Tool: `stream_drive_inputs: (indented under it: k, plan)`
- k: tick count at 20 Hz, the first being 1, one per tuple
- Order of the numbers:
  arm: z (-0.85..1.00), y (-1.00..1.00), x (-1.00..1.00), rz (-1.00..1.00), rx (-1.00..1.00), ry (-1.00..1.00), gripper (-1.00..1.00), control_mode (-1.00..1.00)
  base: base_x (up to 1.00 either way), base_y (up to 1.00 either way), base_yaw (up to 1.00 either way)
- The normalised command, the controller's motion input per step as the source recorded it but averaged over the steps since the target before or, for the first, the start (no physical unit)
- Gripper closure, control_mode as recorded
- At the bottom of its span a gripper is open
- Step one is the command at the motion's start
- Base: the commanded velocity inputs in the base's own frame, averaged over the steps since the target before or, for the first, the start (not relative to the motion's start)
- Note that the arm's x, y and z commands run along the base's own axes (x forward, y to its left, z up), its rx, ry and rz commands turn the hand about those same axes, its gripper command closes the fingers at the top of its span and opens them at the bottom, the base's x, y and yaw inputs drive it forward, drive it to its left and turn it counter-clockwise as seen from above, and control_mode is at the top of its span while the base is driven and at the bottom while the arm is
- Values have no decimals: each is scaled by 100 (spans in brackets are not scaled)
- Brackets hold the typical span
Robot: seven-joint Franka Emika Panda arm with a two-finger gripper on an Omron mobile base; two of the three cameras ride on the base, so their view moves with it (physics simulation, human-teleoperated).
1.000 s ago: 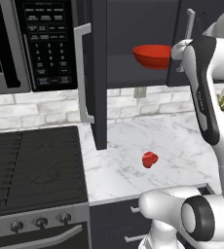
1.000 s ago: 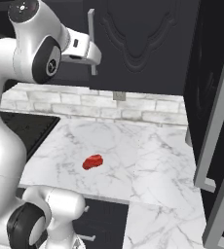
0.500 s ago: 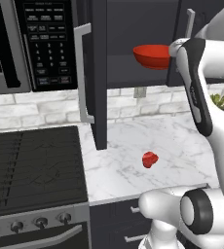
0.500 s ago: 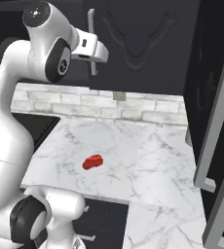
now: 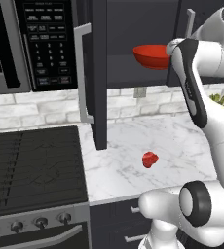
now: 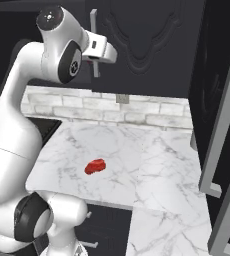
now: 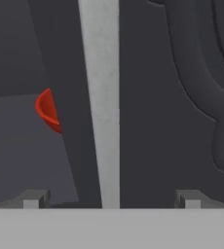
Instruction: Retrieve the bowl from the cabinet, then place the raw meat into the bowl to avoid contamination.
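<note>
The red bowl [image 5: 152, 55] sits on a shelf inside the dark cabinet [image 5: 128, 29], whose left door [image 5: 98, 73] hangs open. In the hand view a sliver of the bowl [image 7: 47, 111] shows left of the closed right door's silver bar handle [image 7: 102, 107]. My gripper [image 7: 111, 199] is open, with that handle rising between its fingertips [image 7: 36, 198] and nothing gripped. The arm reaches up to the same handle [image 6: 93, 30] in the right base view. The raw meat [image 5: 150, 159] [image 6: 95, 166], a small red lump, lies on the marble counter [image 5: 123, 170].
A black microwave [image 5: 41, 44] hangs left of the open door, above a dark stove [image 5: 33, 165]. A potted plant [image 5: 220, 99] stands behind the arm. Closed dark doors with bar handles [image 6: 222, 130] stand at the right.
The arm's upper links have swung up and toward the right door, carrying the hand slightly closer to the handle. The gripper stays open; bowl and meat have not moved.
</note>
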Motion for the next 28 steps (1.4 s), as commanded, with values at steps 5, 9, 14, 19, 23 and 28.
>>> stream_drive_inputs:
  k: [5, 9, 14, 19, 23, 28]
  plan:
    - [-5, 0, 26, 0, 0, 0, -100, -100, 0, 0, 0]
    - [-1, 0, 20, 2, 0, 0, -100, -100, 0, 0, 0]
    - [0, 0, 20, 2, 0, 0, 100, -100, 0, 0, 0]
    - [-1, 0, 16, 2, 0, 0, 100, -100, 0, 0, 0]
    - [-6, -3, 12, 1, 0, 2, 100, -100, 0, 0, 0]
    - [5, -27, -29, -2, 0, 0, 100, -100, 0, 0, 0]
